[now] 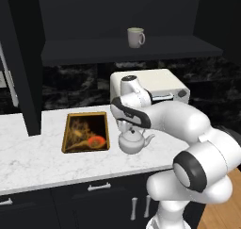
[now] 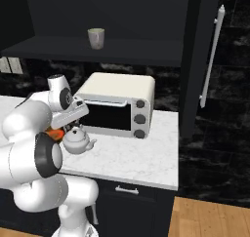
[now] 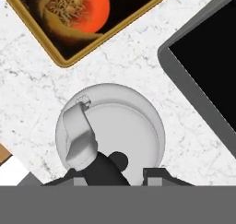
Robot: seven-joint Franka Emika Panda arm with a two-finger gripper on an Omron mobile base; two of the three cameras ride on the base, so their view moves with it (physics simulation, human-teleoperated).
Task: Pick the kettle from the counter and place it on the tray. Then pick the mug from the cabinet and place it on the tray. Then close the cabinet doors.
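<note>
Black marble backsplash (image 1: pixel 75 84), cream toaster oven (image 2: pixel 119 104), wooden floor (image 2: pixel 210 219).

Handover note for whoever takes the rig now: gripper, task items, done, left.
Gripper: right over the small white-grey teapot-like kettle, fingers at its lid; grip cannot be confirmed.
Kettle sits on the white marble counter, beside the dark brown gold-rimmed tray, not on it.
Off-white mug stands on the shelf of the black upper cabinet; the tall black cabinet doors are open.
Done: nothing placed yet.
Left: kettle to tray, mug to tray, close doors.
</note>
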